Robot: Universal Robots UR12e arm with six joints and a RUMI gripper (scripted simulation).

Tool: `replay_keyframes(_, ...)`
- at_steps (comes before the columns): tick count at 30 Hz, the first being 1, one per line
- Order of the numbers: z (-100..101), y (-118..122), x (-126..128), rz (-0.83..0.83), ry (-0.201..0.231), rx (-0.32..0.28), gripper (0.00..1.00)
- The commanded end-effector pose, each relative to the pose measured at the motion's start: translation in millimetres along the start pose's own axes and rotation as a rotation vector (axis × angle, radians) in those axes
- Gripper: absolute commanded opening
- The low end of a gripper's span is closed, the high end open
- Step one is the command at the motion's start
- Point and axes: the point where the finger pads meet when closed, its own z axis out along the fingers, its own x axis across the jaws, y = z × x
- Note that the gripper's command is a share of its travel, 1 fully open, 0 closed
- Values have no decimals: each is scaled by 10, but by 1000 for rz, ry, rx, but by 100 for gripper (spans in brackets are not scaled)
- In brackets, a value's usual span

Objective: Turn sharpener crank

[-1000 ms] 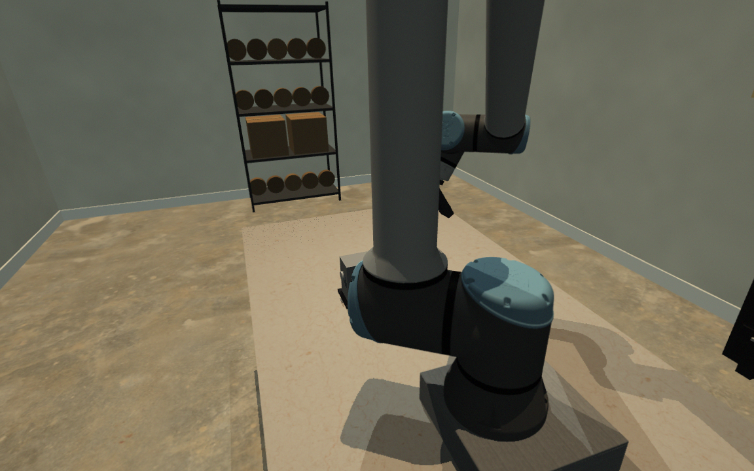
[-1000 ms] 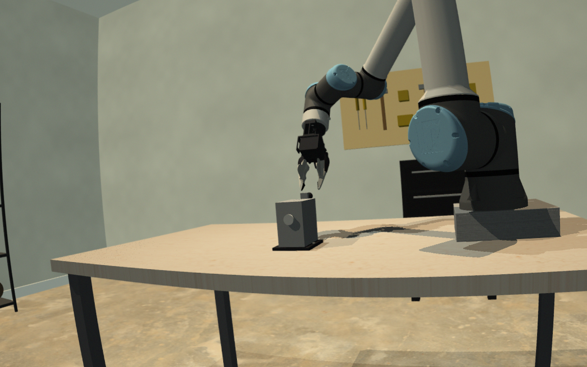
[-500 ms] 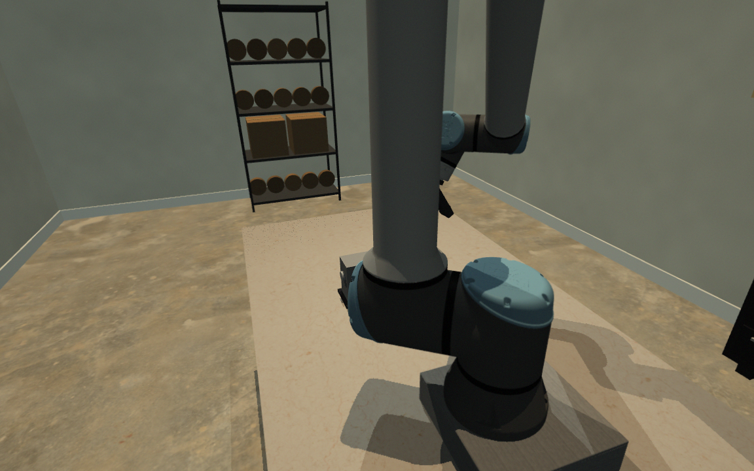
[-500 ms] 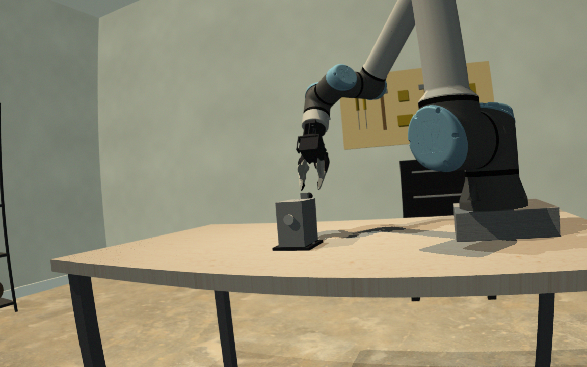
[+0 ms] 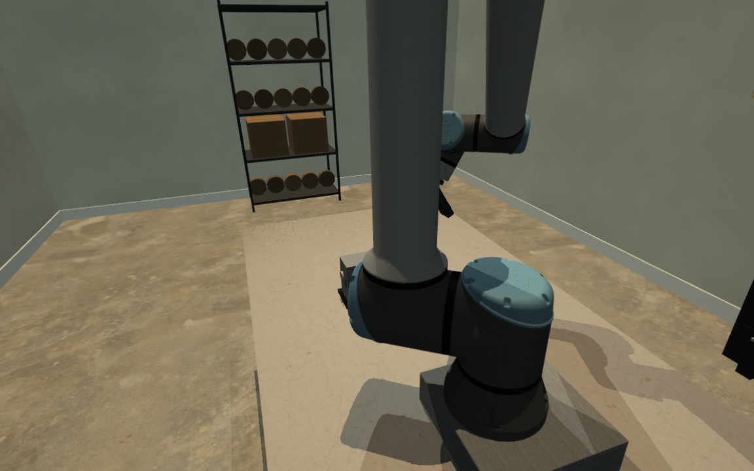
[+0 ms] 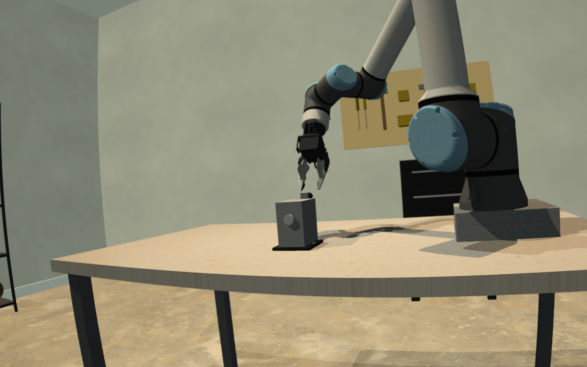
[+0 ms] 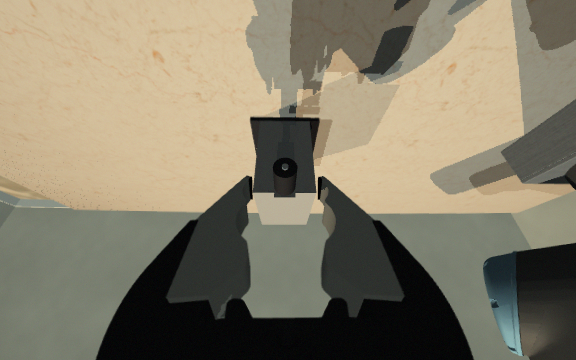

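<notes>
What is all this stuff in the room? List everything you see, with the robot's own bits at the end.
Sharpener: one, grey box on a black base plate, on the table.
Crank handle: one, dark, sticking up above the sharpener's top.
Table: one, beige top, dark legs.
Shelf rack: one, black, by the far wall, holding brown rolls and two brown boxes.
Drawer cabinet: one, black, behind the table.
Tool board: one, tan, on the wall.
Arm pedestal: one, grey block, on the table.
Gripper: one, dark, partly open, holding nothing, above the crank handle.
</notes>
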Motion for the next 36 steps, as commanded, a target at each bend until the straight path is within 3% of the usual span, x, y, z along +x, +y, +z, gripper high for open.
replay_keyframes(1,-8,0,-5,-1,-1,1,32)
replay_keyframes(36,348,0,-5,-1,-1,1,32)
